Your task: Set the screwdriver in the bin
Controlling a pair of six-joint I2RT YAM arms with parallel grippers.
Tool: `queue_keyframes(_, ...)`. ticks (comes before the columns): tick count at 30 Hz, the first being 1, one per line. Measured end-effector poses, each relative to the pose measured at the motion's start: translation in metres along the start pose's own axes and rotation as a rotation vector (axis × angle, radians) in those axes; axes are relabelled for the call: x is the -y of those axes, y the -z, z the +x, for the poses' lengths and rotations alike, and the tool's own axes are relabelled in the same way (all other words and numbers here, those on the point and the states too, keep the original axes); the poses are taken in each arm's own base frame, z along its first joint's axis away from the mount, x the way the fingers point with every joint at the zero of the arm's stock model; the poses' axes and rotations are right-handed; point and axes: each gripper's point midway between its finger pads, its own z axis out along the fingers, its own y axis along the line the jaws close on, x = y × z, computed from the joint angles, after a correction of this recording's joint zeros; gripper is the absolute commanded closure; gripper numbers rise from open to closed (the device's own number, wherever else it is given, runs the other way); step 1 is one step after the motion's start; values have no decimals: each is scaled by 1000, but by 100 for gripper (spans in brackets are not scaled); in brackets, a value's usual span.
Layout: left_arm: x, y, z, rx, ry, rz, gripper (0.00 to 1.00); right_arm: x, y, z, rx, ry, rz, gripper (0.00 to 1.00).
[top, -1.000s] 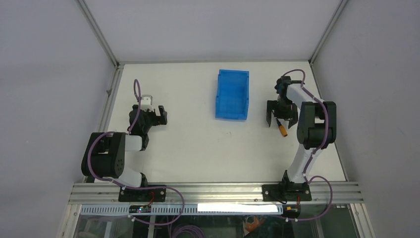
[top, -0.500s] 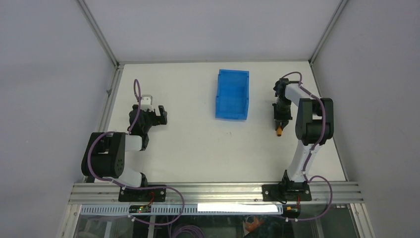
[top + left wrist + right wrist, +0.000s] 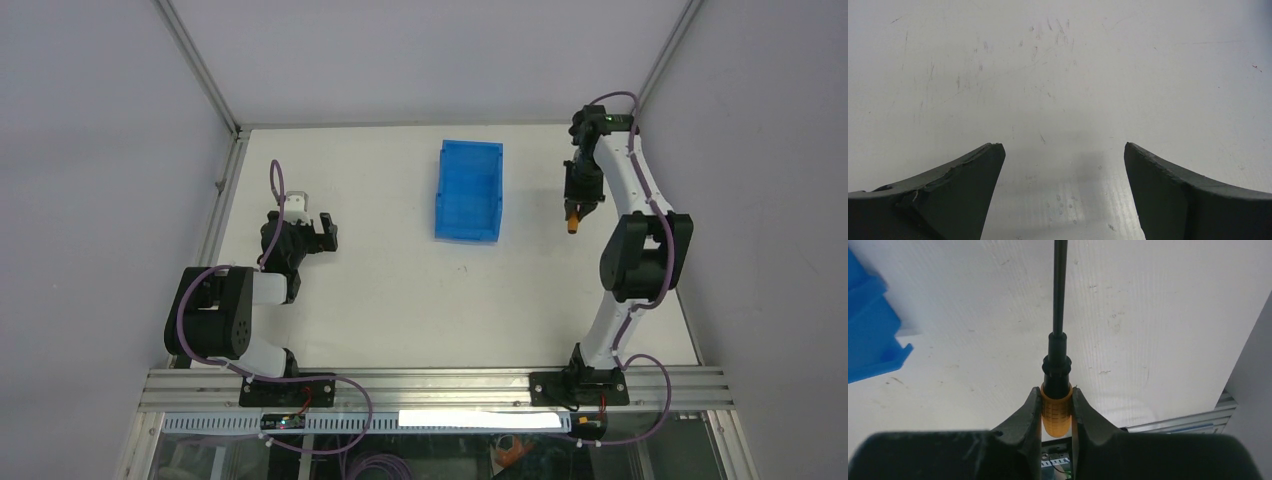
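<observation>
My right gripper [image 3: 1056, 392] is shut on the orange handle of the screwdriver [image 3: 1056, 412], whose thin black shaft runs out of the top of the right wrist view. In the top view the screwdriver [image 3: 573, 222] hangs lifted off the table in the right gripper [image 3: 577, 203], to the right of the blue bin [image 3: 469, 190]. A corner of the bin [image 3: 870, 335] shows at the left of the right wrist view. My left gripper [image 3: 315, 232] rests low at the left of the table, far from the bin. Its dark fingers [image 3: 955, 190] stand wide apart over bare table, holding nothing.
Grey walls with metal frame rails [image 3: 200, 70] enclose the white table [image 3: 400, 290] on three sides. The aluminium base rail [image 3: 430, 385] runs along the near edge.
The right gripper closed on the screwdriver where it lay, then lifted it and carried it toward the back of the table. The left arm stayed still.
</observation>
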Motion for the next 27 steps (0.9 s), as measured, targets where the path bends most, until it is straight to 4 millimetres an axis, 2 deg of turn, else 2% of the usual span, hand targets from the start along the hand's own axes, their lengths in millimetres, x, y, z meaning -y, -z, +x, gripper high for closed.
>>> queue_keyframes(3,0,0,0,0,0,0,1,-7,23,-7,53,-36,-51,100)
queue_keyframes(7,0,0,0,0,0,0,1,-36,42,-11,96,-87,-194,100)
queue_keyframes(10,0,0,0,0,0,0,1,-81,52,-17,129,-85,-317,100)
queue_keyframes(14,0,0,0,0,0,0,1,-165,72,-20,208,2,-458,100)
queue_keyframes(17,0,0,0,0,0,0,1,-220,80,-23,261,69,-510,100)
queue_keyframes(20,0,0,0,0,0,0,1,-252,69,-28,284,99,-501,100)
queue_keyframes(22,0,0,0,0,0,0,1,-264,50,-36,289,104,-456,100)
queue_keyframes(27,0,0,0,0,0,0,1,-269,-14,-46,252,104,-305,100)
